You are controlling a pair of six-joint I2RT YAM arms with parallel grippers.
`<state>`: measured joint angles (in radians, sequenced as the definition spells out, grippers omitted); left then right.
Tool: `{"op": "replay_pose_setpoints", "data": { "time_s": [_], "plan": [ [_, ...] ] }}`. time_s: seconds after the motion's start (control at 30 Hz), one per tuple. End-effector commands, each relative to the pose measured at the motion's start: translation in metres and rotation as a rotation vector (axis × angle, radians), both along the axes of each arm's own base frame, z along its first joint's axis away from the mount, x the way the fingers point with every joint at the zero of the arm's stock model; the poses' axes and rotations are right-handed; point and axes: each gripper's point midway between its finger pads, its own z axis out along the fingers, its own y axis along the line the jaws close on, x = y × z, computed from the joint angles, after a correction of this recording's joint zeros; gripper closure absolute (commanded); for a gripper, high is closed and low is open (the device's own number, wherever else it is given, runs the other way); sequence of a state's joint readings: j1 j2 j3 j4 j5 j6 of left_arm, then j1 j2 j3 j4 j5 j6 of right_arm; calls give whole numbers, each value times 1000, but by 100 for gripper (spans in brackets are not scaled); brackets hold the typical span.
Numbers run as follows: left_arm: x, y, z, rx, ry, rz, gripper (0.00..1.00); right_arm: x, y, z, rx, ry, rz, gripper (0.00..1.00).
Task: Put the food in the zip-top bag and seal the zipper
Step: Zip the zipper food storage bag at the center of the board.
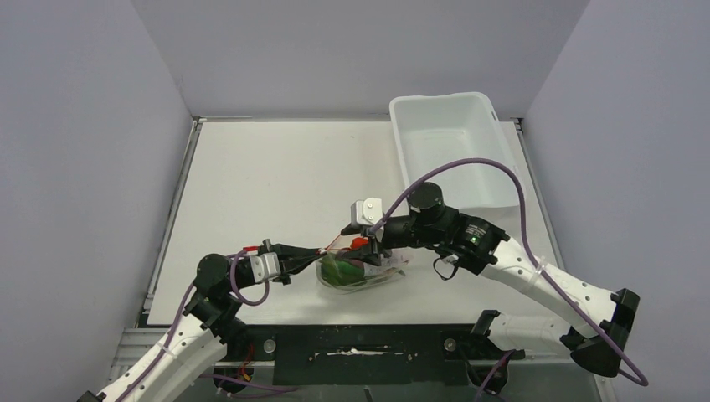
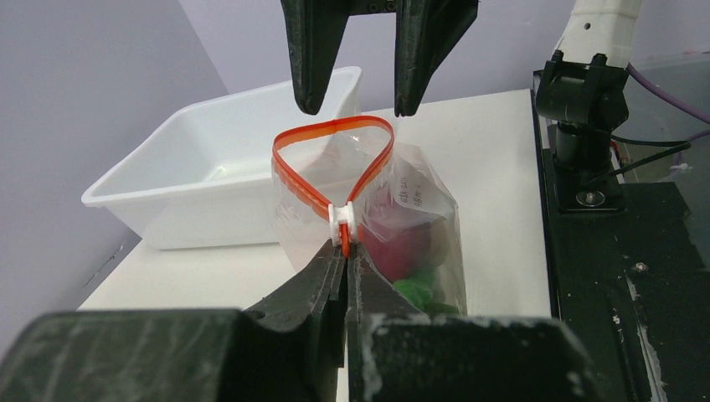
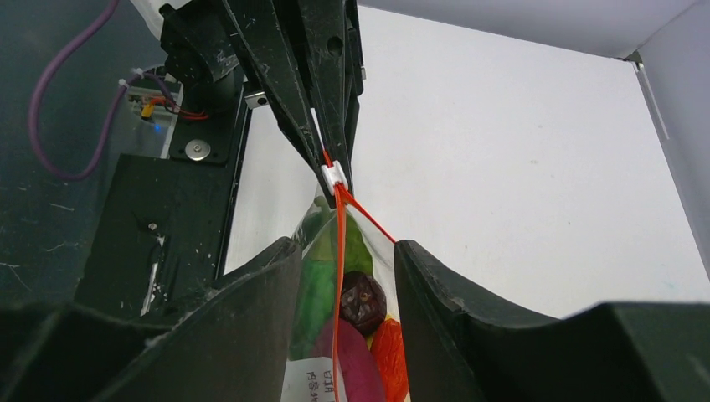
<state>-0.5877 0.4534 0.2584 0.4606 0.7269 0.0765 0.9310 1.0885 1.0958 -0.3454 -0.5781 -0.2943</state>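
The clear zip-top bag point(image 1: 368, 275) hangs between my two grippers at the table's near middle. Inside it is the food: green leaf point(image 3: 322, 285), dark maroon piece point(image 3: 364, 300), orange-red piece point(image 3: 389, 352), and a magenta piece. My left gripper point(image 2: 345, 251) is shut on the red-orange zipper point(image 2: 301, 188) just behind its white slider point(image 2: 342, 219). Beyond the slider the mouth stands open in a loop. My right gripper point(image 3: 345, 244) is open, with one finger on each side of the bag's far end and the zipper strip point(image 3: 339, 276) between them. It is not gripping.
A white rigid tub point(image 1: 452, 146) stands at the back right of the table, behind the bag; it also shows in the left wrist view point(image 2: 209, 180). The right arm's base point(image 2: 582, 100) is at the table's near edge.
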Motion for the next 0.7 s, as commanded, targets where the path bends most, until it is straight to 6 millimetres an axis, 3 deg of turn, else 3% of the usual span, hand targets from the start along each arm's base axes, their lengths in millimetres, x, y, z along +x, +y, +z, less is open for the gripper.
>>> {"op": "replay_pose_setpoints", "data": {
  "time_s": [0.0,0.67],
  "plan": [
    [-5,0,20,-49,-31,-18,100,7,16,22,31,-122,-10,54],
    [-6,1,16,-57,-21,-19,100,-3,53,7,-14,-168,114,56]
  ]
}}
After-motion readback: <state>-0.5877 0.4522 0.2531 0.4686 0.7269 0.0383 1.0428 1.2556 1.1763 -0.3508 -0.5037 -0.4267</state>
